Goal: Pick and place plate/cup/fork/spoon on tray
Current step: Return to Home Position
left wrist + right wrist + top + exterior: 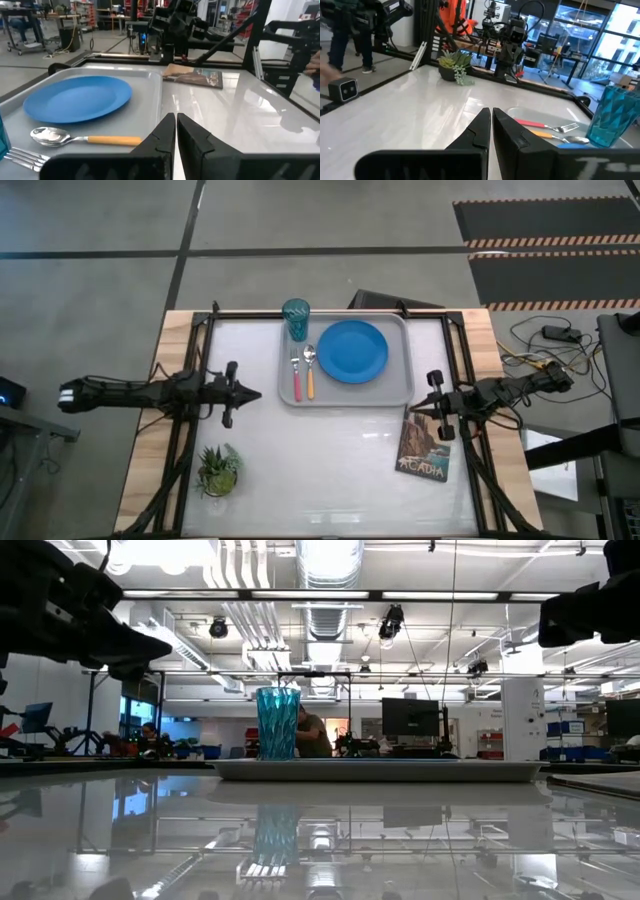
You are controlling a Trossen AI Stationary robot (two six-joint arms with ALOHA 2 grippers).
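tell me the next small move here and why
Likely just retract both arms to rest, I'd judge: the plate, cup, fork and spoon all sit on the tray, and the left gripper and right gripper are shut, empty, off the tray's two sides.

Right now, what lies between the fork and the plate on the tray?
The spoon lies between the fork and the plate, side by side with the fork; the high view shows it clearest.
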